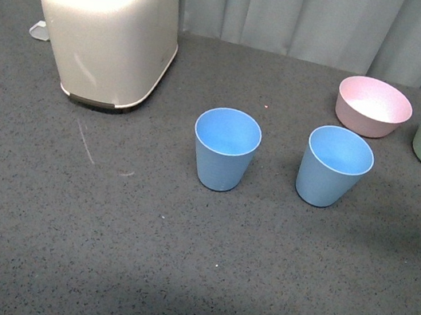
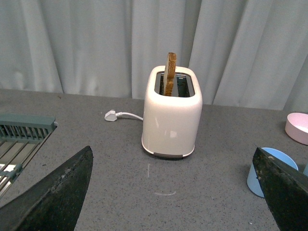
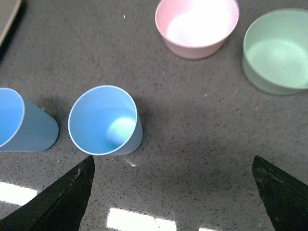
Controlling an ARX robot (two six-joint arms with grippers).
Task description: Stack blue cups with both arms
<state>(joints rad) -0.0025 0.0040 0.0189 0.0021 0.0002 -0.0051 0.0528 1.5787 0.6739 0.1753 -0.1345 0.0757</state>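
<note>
Right wrist view: R hand spread wide, empty; L hand likewise. Centre R over right blue cup, descend straight, grip below rim.

Soft, even light; pictures mostly sharp.
White glare patches mark the speckled grey tabletop in the right wrist view; the two light-blue plastic cups cast faint shadows.

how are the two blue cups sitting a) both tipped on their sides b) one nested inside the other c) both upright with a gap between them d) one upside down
c, the left blue cup and the right blue cup both stand mouth up, with bare table between them
</note>
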